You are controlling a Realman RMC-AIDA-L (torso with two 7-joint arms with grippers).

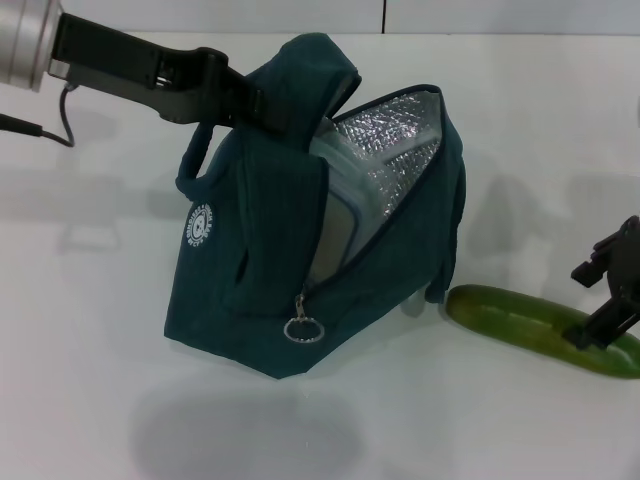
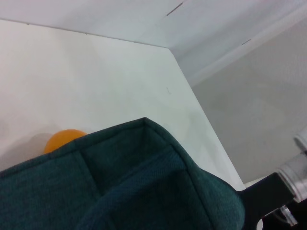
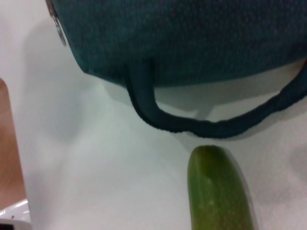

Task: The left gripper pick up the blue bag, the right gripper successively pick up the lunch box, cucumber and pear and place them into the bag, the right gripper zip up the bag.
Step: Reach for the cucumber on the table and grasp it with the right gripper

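One blue bag (image 1: 260, 270) clamped by left gripper (image 1: 235, 100); one cucumber (image 1: 520, 325) under right gripper (image 1: 605, 300), grip unclear.

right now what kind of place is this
Probably a robot test bench, not a home kitchen: a bare white table against plain white walls, holding only a blue bag, a cucumber and a pear.

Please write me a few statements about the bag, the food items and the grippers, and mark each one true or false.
1. The lunch box is inside the blue bag. True.
2. The bag is zipped shut. False: it gapes open, foil lining showing.
3. The cucumber lies on the table beside the bag. True.
4. The left gripper is at the cucumber. False: it is at the bag's top; the right gripper is over the cucumber.
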